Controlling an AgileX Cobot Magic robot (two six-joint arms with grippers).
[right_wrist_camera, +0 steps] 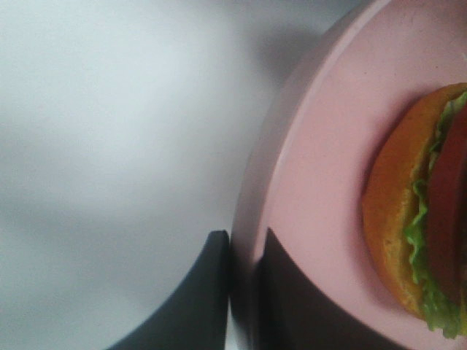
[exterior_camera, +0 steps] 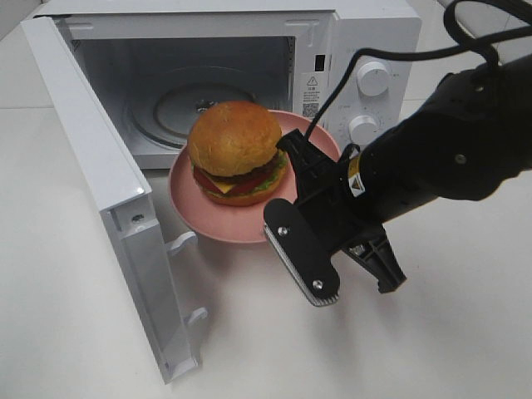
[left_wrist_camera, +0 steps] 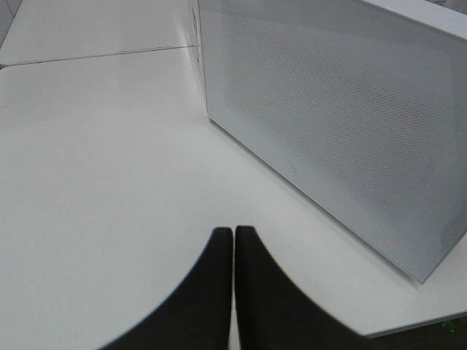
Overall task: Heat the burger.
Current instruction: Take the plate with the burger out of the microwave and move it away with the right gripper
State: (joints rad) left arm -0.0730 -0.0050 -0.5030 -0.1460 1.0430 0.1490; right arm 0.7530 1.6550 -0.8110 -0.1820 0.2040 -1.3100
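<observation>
We see a bulky matte-black arm, a black cable looping over it, silver screws on the flat black end effector, ribbed pads along its edge, and a small yellow label.

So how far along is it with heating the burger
Done: the microwave door is open. In hand: the right gripper is shut on the pink plate rim, holding the burger before the opening. Left: setting it on the turntable, closing the door, starting the microwave.
</observation>
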